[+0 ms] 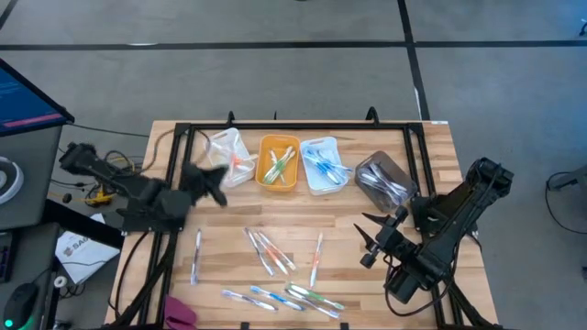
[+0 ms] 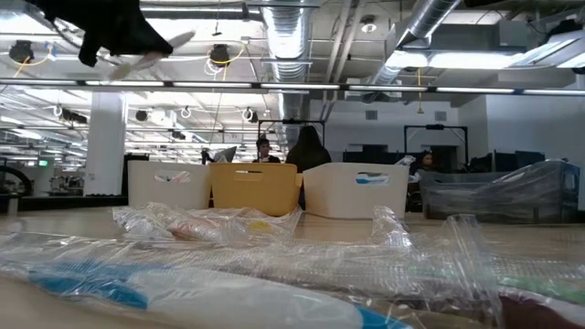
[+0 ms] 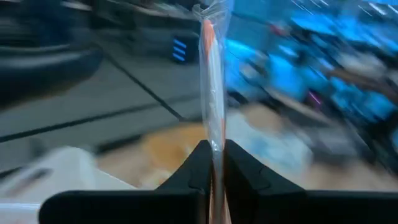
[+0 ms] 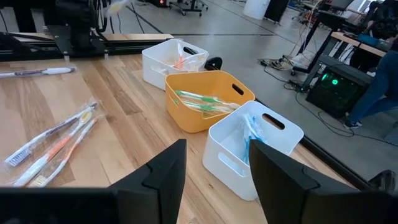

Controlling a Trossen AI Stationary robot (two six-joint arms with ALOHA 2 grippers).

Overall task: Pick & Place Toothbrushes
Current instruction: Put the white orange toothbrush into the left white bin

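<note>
Carrying 1 wrapped orange brush [image 3: 211, 81] to its bin.
Our left gripper [image 3: 214, 163], pinched on the brush, hangs beside the white bin [image 1: 229, 156]; we centre, then release. Right gripper [image 4: 214, 171] waits with fingers apart.

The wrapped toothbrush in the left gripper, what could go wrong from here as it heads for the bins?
1. The left gripper pinches the wrapped orange toothbrush around the middle, so either free end could swing or slip in its slick wrapper.
2. It hovers by the leftmost white bin, whose near rim could catch the brush and leave it hanging over the edge.
3. The yellow bin sits close beside, so a loose drop might land there instead.
</note>
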